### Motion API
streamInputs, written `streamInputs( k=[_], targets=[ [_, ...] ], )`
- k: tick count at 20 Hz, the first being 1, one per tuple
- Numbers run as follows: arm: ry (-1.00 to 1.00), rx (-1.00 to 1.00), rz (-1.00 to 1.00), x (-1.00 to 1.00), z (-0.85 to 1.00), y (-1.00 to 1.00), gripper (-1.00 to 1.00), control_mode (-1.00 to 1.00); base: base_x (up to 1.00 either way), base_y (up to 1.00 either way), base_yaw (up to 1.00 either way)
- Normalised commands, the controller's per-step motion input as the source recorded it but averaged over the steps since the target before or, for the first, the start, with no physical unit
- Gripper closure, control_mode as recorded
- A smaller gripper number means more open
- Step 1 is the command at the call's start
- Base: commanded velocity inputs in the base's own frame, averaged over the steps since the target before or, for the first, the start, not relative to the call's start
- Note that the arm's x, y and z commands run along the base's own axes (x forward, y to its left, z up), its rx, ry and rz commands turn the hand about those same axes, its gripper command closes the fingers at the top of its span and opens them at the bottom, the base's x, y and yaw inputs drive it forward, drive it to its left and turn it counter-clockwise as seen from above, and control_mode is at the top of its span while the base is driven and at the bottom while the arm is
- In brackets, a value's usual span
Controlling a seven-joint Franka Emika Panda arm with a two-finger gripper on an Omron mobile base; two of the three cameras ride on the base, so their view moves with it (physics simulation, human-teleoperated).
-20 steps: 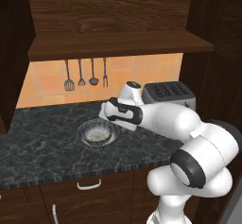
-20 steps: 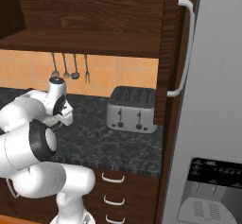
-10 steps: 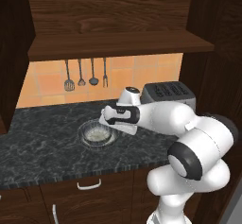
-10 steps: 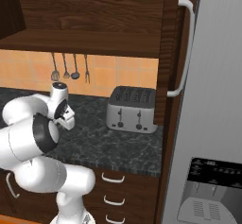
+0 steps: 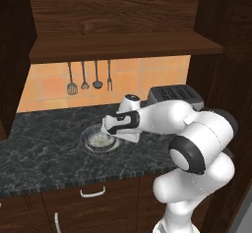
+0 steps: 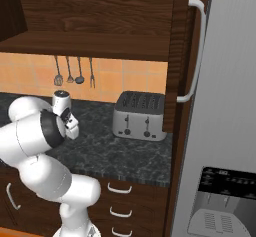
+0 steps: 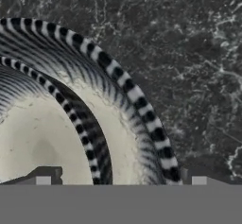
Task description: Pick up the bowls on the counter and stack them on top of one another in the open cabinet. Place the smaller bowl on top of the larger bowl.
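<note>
Bowls [image 5: 100, 139] nested on counter [image 5: 44, 148], smaller [image 7: 42, 138] inside larger [image 7: 127, 95]. Gripper [image 5: 109, 129] lowered onto right rim since a second ago; fingers apart, straddling both walls; grasp imminent.

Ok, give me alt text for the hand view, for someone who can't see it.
Close above the black marble counter, the smaller bowl sits nested inside the larger bowl, both ribbed with pale speckled insides. The gripper hangs just over them, its fingertips straddling their near walls.
</note>
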Motion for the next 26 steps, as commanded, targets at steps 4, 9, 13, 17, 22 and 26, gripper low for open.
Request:
streamInputs(
  k=[4, 9, 13, 17, 22, 26],
  targets=[
    [0.00, -0.05, 0.00, 0.07, -0.20, 0.14, -1.00, -1.00, 0.00, 0.00, 0.00],
    [0.00, -0.03, 0.00, 0.00, -0.07, 0.11, 1.00, -1.00, 0.00, 0.00, 0.00],
    [0.00, -0.01, 0.00, 0.00, -0.01, 0.03, 1.00, -1.00, 0.00, 0.00, 0.00],
    [0.00, 0.00, 0.00, -0.03, 0.00, 0.00, 1.00, -1.00, 0.00, 0.00, 0.00],
    [-0.02, 0.00, -0.03, -0.34, 0.13, -0.07, 1.00, -1.00, 0.00, 0.00, 0.00],
    [-0.12, 0.04, -0.16, -0.56, 0.46, -0.26, 1.00, -1.00, 0.00, 0.00, 0.00]
  ],
)
